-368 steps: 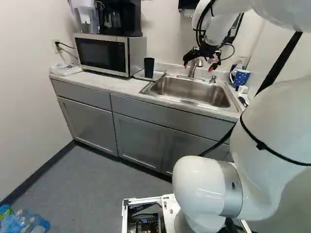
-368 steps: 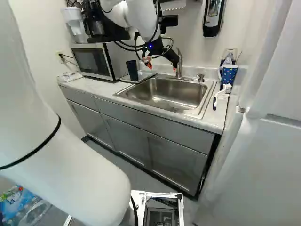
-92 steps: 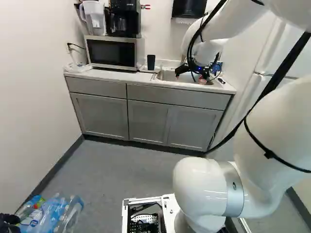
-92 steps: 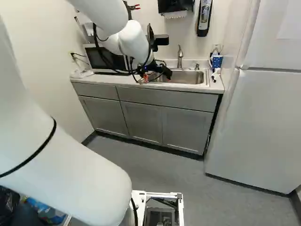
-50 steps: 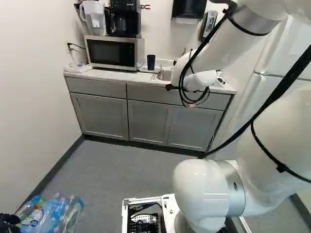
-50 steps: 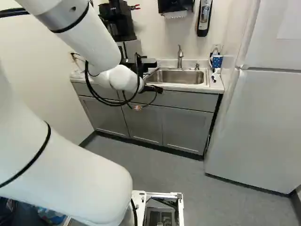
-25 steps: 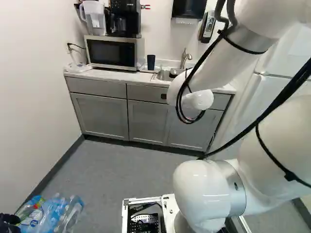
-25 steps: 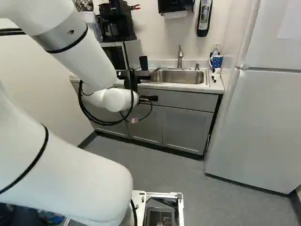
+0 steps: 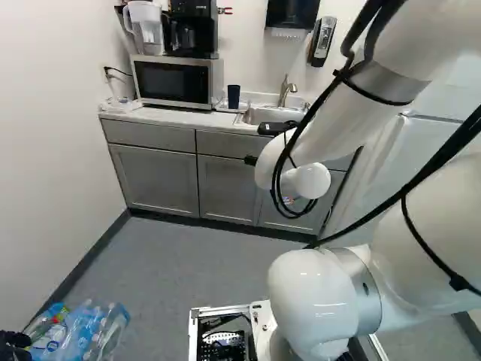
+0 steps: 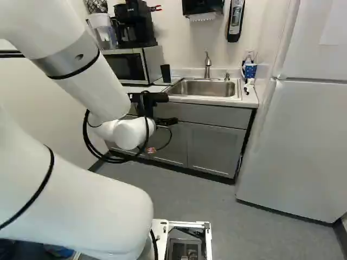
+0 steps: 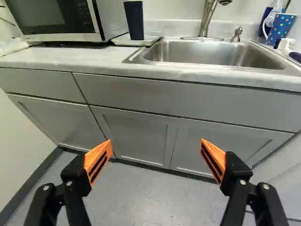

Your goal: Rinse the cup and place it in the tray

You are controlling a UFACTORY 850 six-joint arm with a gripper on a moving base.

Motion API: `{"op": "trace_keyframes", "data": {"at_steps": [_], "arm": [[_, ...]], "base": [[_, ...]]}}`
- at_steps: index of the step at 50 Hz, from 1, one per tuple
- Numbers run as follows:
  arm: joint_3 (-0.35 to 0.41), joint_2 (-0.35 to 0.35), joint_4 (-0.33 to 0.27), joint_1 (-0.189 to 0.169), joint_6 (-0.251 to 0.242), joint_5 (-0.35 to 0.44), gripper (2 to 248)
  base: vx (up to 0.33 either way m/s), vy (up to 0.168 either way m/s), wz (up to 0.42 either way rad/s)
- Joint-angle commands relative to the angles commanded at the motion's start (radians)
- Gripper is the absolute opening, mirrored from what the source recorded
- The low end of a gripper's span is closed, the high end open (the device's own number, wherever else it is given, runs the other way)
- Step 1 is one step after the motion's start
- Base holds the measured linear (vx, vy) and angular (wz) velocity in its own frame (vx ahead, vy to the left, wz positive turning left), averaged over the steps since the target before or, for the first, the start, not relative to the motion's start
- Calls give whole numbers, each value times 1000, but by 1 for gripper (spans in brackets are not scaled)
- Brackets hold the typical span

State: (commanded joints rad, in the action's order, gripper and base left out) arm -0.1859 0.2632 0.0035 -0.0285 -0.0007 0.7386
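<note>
Cup: the dark blue tumbler (image 11: pixel 134 21) stands, apparently upright, on the drying tray (image 11: pixel 121 41), between the microwave (image 9: pixel 173 81) to its left and the sink (image 11: pixel 207 52) to its right.
Gripper: fingers (image 11: pixel 98 161) wide apart, nothing between them; it hangs on the near side of the base cabinets (image 11: pixel 141 136), below the countertop (image 9: pixel 169 116) and well apart from the tumbler.
Faucet: at the sink's far edge (image 11: pixel 206 19); whether water runs, I cannot tell.
Dotted mug: right of the sink (image 11: pixel 281 28), probably no part of this job.
Step in hand: placing looks finished, with the arm (image 9: pixel 331 128) clear of the counter; whether the tumbler was rinsed does not show.
Next move: likely just fold the arm in, keeping its loose cables off the countertop edge, and leave the tumbler alone.
</note>
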Motion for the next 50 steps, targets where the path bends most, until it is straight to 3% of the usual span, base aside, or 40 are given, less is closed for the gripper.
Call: {"op": "trace_keyframes", "data": {"at_steps": [25,50], "arm": [[75,12,-3,22,1,102,247],[99,16,-4,28,1,134,247]], "base": [[0,0,0],[0,0,0]]}}
